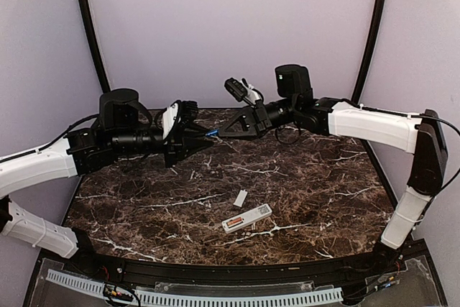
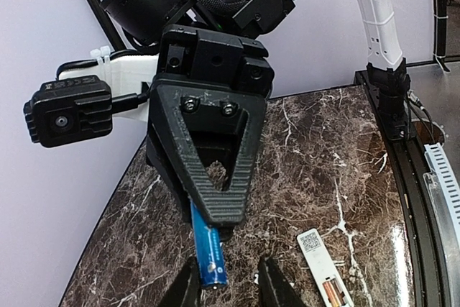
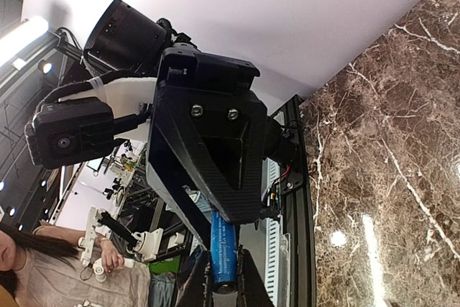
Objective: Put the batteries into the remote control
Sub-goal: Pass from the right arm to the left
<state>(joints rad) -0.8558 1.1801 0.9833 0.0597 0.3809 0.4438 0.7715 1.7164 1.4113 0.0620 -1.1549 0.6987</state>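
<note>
Even, bright overhead light leaves white glare spots on the glossy marble table (image 3: 388, 199), with soft shadows and sharp focus throughout.

Above the rear middle of the tabletop (image 1: 302, 192), the left pincer (image 1: 207, 139) and the right pincer (image 1: 224, 130) are held tip to tip, the left one on the left. A battery (image 1: 212, 134) is carried between them, off the tabletop. Nearer the front, the remote control (image 1: 246, 218) is laid on the tabletop, a second battery (image 1: 235, 221) seated in its left end. A small cover piece (image 1: 241, 198) is placed just behind it.
</note>
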